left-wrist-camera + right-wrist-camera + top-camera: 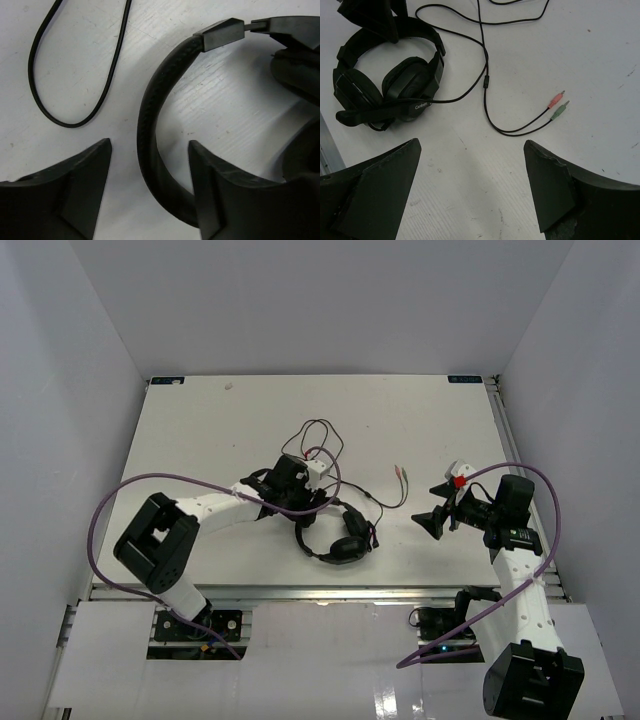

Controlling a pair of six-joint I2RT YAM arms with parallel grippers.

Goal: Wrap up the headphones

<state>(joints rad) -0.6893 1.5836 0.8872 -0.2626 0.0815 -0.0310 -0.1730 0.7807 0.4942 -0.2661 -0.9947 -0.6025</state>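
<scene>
Headphones (340, 540): lying flat on the white surface (200, 430), toward its near edge and roughly midway between the two arms.
Headband (150, 100): black and padded. It bows out toward the left arm and runs up between the left tool's fingers.
Earcups (407, 85): dark and padded, on the side of the headphones away from the left arm. A thin boom (380, 112) lies across the front of them, and one earcup has small white lettering.
Left tool (150, 144): down low over the surface, fingers apart with one on each side of the headband. Bare surface shows between the band and one finger. On the other side the band passes close by or under the finger, and I cannot tell if they touch. It is not clamped on anything.
Right tool (472, 145): fingers spread wide with nothing between them, over bare surface. It sits to the right of the headphones, apart from them and facing them.
Cable (483, 65): thin, black and slack on the surface. It loops toward the far side of the surface, then trails to the right. One bend lies near the left tool without touching it.
Plugs (555, 100): one pink and one green, side by side at the cable's end. They lie between the headphones and the right tool, touched by neither tool.
Arm cables (110, 510): thick and purple, arching off each arm.
</scene>
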